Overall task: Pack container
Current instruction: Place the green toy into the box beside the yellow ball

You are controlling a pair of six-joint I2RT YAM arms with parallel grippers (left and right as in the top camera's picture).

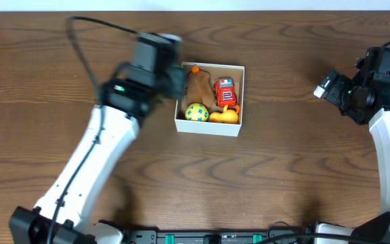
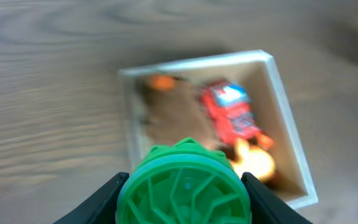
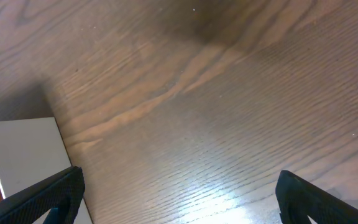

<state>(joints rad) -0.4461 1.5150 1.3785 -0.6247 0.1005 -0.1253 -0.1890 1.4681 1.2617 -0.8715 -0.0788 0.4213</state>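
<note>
Container (image 1: 208, 128) is a small square white cardboard box, and it sits near the middle of the wooden table (image 1: 283, 176). It has a red toy truck (image 1: 224, 91), a yellow duck (image 1: 226, 115), a yellow and green ball (image 1: 195, 112) and a brown soft toy (image 1: 199, 85) inside, so it looks nearly full. The left gripper (image 2: 184, 200) is up over the left side of the box. Its two fingers press on both sides of a green round toy (image 2: 184, 186) with ridges, so I think it has a firm hold on it. The right gripper (image 3: 179, 202) is well away on the right side of the table. Its fingers are spread wide and there is nothing between them. In its own camera, only a bit of the white wall shows at the left edge. The box looks very light, even with the toys in it. Its walls are thin, so they would likely bend or dent if squeezed hard. It may also slide on the smooth wood if something bumps it. The best place to take hold looks like the top of one wall, close to a corner where the card is stiffer. One finger would go inside and one outside, with a soft pinch. The right wall is the nearest one for the free gripper.
</note>
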